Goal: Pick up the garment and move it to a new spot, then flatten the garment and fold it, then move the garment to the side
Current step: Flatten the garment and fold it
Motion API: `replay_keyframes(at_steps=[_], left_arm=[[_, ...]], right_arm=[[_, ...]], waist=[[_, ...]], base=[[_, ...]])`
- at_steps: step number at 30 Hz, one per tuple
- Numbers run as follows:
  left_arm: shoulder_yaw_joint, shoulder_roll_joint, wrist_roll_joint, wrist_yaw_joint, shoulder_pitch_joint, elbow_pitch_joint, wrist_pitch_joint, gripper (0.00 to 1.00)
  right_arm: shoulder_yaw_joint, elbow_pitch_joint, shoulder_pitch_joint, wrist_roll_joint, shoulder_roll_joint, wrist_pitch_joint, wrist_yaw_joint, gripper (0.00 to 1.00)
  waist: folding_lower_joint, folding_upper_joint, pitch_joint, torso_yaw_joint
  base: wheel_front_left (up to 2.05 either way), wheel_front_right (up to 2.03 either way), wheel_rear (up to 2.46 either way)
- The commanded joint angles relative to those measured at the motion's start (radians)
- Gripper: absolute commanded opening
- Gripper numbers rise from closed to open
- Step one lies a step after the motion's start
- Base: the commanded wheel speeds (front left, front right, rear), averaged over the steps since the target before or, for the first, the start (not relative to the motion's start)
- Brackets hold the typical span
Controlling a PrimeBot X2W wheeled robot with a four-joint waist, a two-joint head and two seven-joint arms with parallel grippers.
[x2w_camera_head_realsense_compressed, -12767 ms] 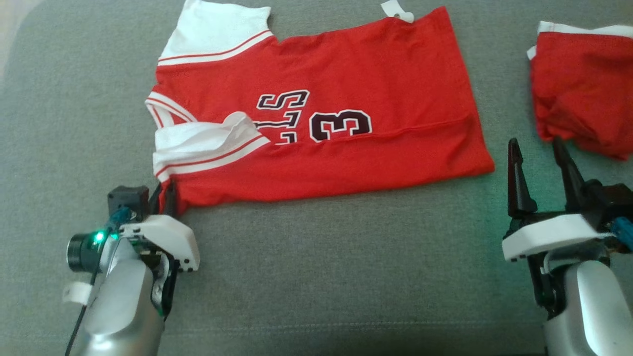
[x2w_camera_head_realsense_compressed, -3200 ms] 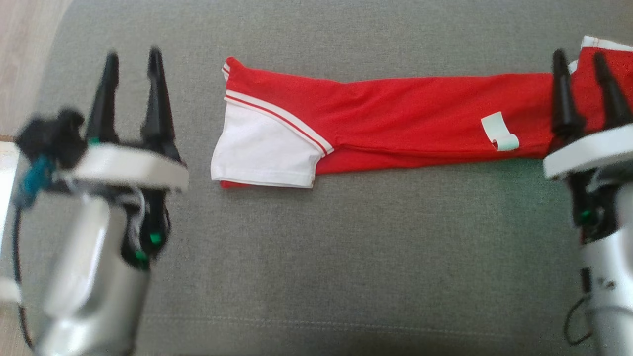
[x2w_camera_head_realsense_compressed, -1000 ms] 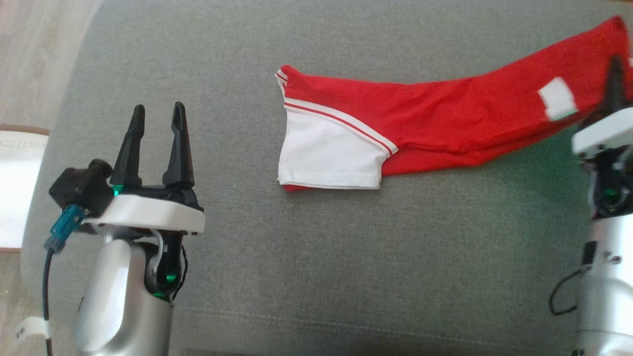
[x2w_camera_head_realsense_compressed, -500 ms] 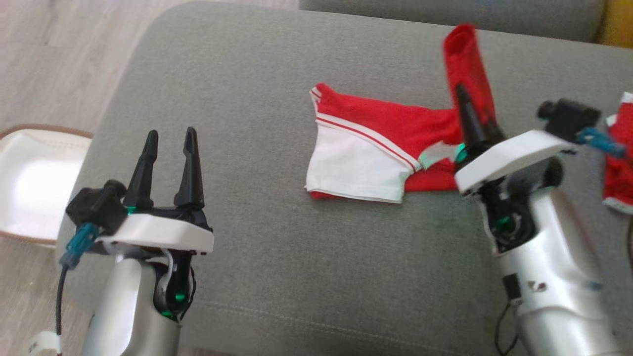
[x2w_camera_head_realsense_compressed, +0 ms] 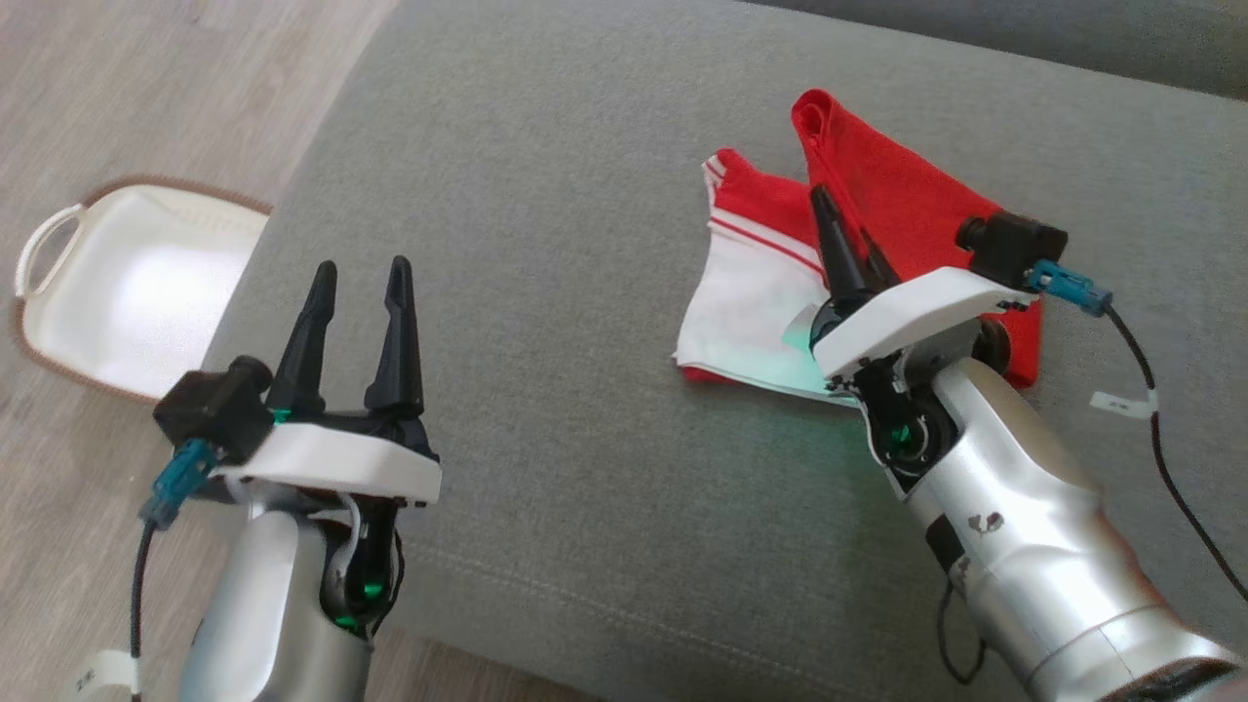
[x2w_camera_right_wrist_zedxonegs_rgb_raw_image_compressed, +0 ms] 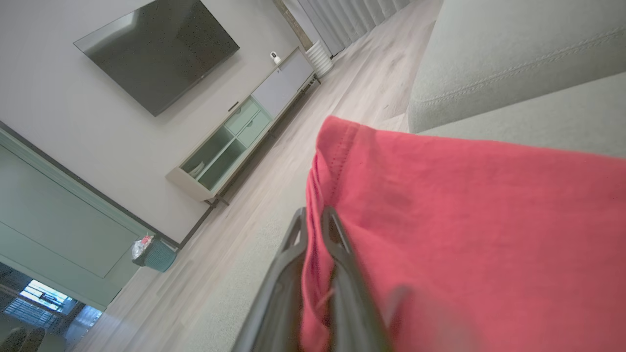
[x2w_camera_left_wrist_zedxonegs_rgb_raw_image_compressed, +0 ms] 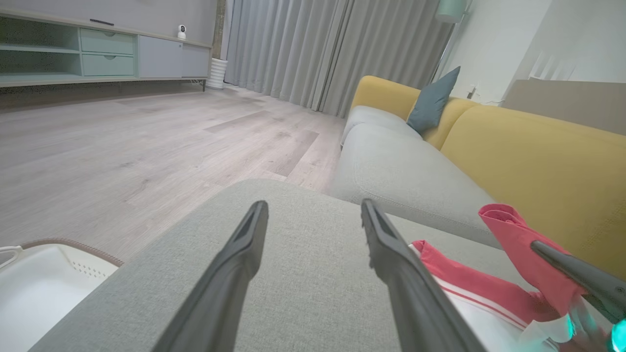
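The garment (x2w_camera_head_realsense_compressed: 907, 210) is a red jersey with white, red-striped sleeves, folded into a narrow strip on the grey sofa cushion (x2w_camera_head_realsense_compressed: 546, 195). My right gripper (x2w_camera_head_realsense_compressed: 840, 234) is shut on its red end and holds that end raised over the white sleeve part (x2w_camera_head_realsense_compressed: 751, 302). In the right wrist view the red cloth (x2w_camera_right_wrist_zedxonegs_rgb_raw_image_compressed: 464, 234) is pinched between the fingers (x2w_camera_right_wrist_zedxonegs_rgb_raw_image_compressed: 288, 254) and drapes to the right. My left gripper (x2w_camera_head_realsense_compressed: 357, 292) stands open at the cushion's front left, apart from the garment. The left wrist view has the garment (x2w_camera_left_wrist_zedxonegs_rgb_raw_image_compressed: 469, 283) at its lower right.
A white basket (x2w_camera_head_realsense_compressed: 127, 283) with a brown rim sits on the wooden floor left of the sofa. Beyond the cushion are a yellow backrest (x2w_camera_left_wrist_zedxonegs_rgb_raw_image_compressed: 538, 161) and a blue-grey pillow (x2w_camera_left_wrist_zedxonegs_rgb_raw_image_compressed: 433, 100). Bare grey cushion lies between my two arms.
The head camera has swung left. My right gripper has carried the red end further over toward the white sleeve end, doubling the strip. The left gripper has opened.
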Motion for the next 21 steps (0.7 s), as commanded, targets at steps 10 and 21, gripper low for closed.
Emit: replay_keyframes(at_steps=[10,21], left_arm=[[0.017,0.017,-0.015,0.005,-0.029,-0.021,-0.005,1.0],[0.041,0.017,-0.004,0.005,-0.023,-0.035,-0.005,1.0]], right_arm=[[0.249,0.083,-0.093,0.244,0.013,-0.066,0.004,1.0],[0.343,0.188,-0.199,0.255,0.013,-0.11,0.004,1.0]], waist=[[0.0,0.0,0.036,0.046],[0.0,0.0,0.007,-0.055]], base=[[0.0,0.0,0.0],[0.0,0.0,0.0]])
